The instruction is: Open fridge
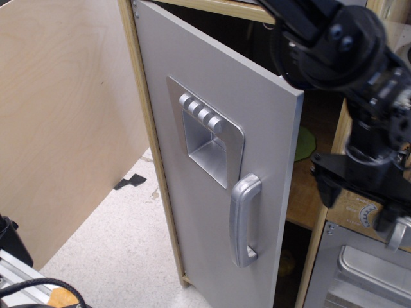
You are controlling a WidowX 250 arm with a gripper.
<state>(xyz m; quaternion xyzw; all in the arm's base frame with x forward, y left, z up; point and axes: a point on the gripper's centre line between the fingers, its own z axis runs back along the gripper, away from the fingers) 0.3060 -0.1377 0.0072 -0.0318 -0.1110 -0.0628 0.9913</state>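
The fridge's grey door (192, 212) stands ajar, hinged on the light wood frame (144, 128) at its left. It carries a silver loop handle (243, 221) and a silver dispenser panel (207, 138) with knobs. Behind its free edge the dark inside shows, with a wooden shelf (300, 205) and a green thing (306, 144) on it. My black gripper (354, 205) hangs to the right of the door, in front of the cabinet's right post. Its fingers (323, 186) are spread, hold nothing and are apart from the door.
The lower oven door (356, 276) with a round knob (398, 231) and a dial (366, 215) is at the bottom right, right under the gripper. A plywood board (58, 115) stands at the left over speckled floor (122, 244). A rail and cable (26, 285) lie bottom left.
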